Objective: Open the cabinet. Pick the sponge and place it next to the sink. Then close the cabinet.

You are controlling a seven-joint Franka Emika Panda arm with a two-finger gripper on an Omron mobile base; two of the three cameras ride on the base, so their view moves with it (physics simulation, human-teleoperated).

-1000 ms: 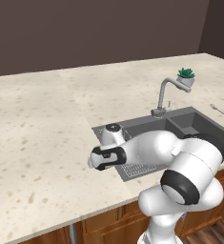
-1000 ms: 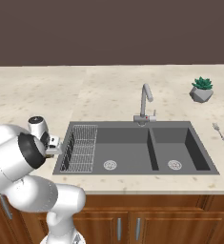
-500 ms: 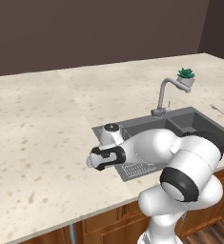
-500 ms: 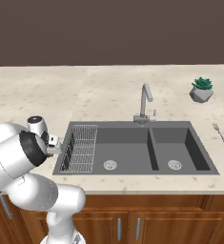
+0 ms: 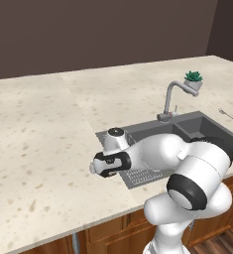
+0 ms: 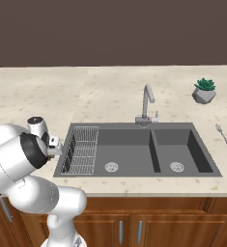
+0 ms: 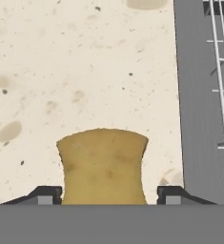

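**Sponge let go at the counter, right by the sink**

You had the small yellowish-olive sponge (image 7: 102,167) between the open fingers of the robot's two-finger claw (image 7: 103,196). The two dark finger tips stood apart, with a gap beside the sponge, so the claw was open around it. The sponge looked pinched in at the middle and wider at the far end. That told me it was soft and squishy, and probably very light. It should not break or slip easily. Holding it across the middle looked like a good spot.

In the hand view, the speckled cream stone counter (image 7: 61,71) was under the sponge. The dark grey sink (image 7: 199,119) edge was at 3 o'clock, with the wire rack (image 7: 223,71) inside it. From the right base view, the claw (image 6: 55,145) was at 9 o'clock of the sink (image 6: 134,132), just beside its rim.

I could not tell if the sponge was touching the counter yet.
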